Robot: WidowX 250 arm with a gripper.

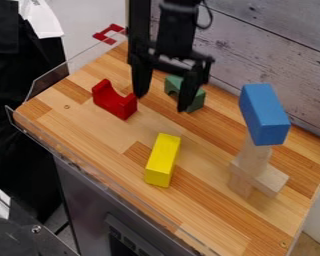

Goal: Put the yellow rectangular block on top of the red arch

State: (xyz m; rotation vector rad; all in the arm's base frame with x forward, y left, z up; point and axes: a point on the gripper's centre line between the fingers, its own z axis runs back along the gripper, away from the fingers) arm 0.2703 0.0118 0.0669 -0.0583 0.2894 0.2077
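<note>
The yellow block (163, 161) lay on the table (209, 215), well apart from the claw (162, 102), whose fingers hung spread. The red arch (114, 102) had its hollow upward; an off-centre release could tip the load. A careless sweep might nudge the green arch (198, 101) or topple the stack (255, 160).

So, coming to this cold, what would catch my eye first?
Probably the big blue block, perched at the right of the view on a stack of plain wooden pieces. Next, perhaps, the bright yellow block, lying near the middle of the wooden tabletop. Beyond it, the black gripper hangs with its fingers spread.
</note>
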